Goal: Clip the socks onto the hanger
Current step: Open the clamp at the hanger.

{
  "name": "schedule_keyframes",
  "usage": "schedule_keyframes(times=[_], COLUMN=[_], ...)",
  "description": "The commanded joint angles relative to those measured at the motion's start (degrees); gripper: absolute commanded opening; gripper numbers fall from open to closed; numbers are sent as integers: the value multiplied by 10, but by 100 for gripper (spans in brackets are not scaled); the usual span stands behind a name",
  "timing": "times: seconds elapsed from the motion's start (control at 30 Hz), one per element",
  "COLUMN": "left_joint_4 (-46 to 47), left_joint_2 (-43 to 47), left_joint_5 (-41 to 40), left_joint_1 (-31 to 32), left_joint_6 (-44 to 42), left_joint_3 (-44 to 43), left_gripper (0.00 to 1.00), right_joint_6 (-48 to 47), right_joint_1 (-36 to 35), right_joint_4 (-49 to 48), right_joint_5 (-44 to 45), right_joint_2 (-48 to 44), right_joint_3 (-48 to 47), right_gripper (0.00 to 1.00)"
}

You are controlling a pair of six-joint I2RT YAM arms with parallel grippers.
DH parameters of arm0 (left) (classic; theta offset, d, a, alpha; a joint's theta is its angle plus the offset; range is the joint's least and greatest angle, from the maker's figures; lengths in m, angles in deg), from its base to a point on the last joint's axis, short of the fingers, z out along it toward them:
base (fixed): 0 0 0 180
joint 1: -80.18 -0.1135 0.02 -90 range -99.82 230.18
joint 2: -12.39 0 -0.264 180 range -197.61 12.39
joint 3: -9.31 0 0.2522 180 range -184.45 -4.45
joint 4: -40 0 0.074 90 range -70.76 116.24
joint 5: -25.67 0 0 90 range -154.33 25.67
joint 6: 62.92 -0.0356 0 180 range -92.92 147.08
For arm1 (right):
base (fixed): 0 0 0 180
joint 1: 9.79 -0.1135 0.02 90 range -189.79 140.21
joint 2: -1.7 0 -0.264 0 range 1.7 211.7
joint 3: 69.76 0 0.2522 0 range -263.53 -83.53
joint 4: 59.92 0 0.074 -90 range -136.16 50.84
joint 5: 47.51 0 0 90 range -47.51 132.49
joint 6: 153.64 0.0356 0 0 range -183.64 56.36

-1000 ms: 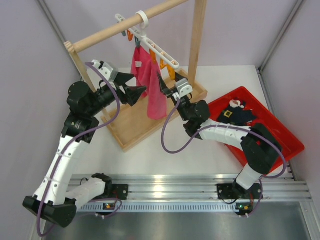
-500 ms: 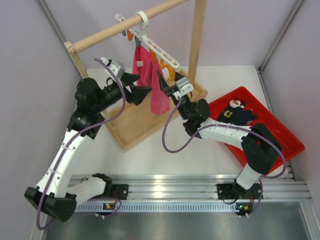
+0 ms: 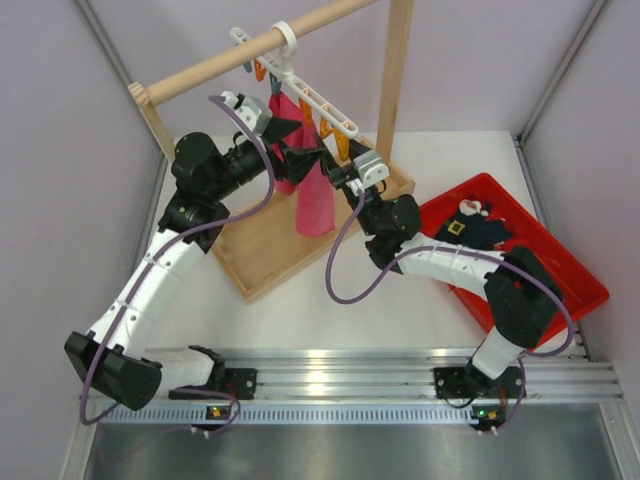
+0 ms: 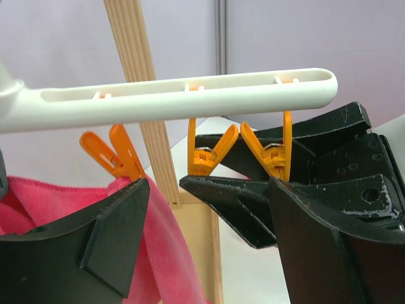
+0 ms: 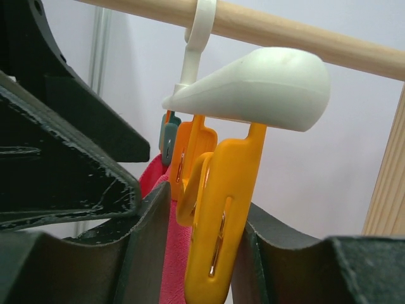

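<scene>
Top view: the socks (image 3: 470, 226) lie in the red tray (image 3: 552, 272) at centre right, with neither arm carrying one. The hanger (image 3: 318, 100) hooks on the wooden rail (image 3: 200, 70), and its bar slants from upper left to lower right.

Left wrist: the left gripper (image 4: 209, 190) gapes wide and empty under the bar.

Right wrist: the right gripper (image 5: 205, 212) flanks the end orange clip (image 5: 221, 190), probably to open it. Whether it's squeezing, I can't tell.
</scene>
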Motion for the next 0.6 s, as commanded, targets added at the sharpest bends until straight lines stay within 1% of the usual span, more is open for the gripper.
schedule_keyframes(times=[0.0, 0.13, 0.37, 0.57], left_joint_4=[61, 67, 72, 70], left_joint_2=[-20, -35, -55, -74], left_joint_5=[22, 36, 29, 44], left_joint_1=[5, 7, 8, 9], left_joint_6=[-28, -43, -57, -70], left_joint_3=[-33, -49, -64, -77], left_gripper=[80, 80, 78, 66], right_joint_6=[4, 2, 7, 9], right_joint_1=[7, 11, 17, 20], right_joint_4=[-238, -238, -238, -238], right_joint_5=[-11, -17, -26, -33], right_joint_2=[-4, -3, 0, -1], right_joint_3=[-23, -23, -20, -20], right_gripper=[38, 36, 31, 26])
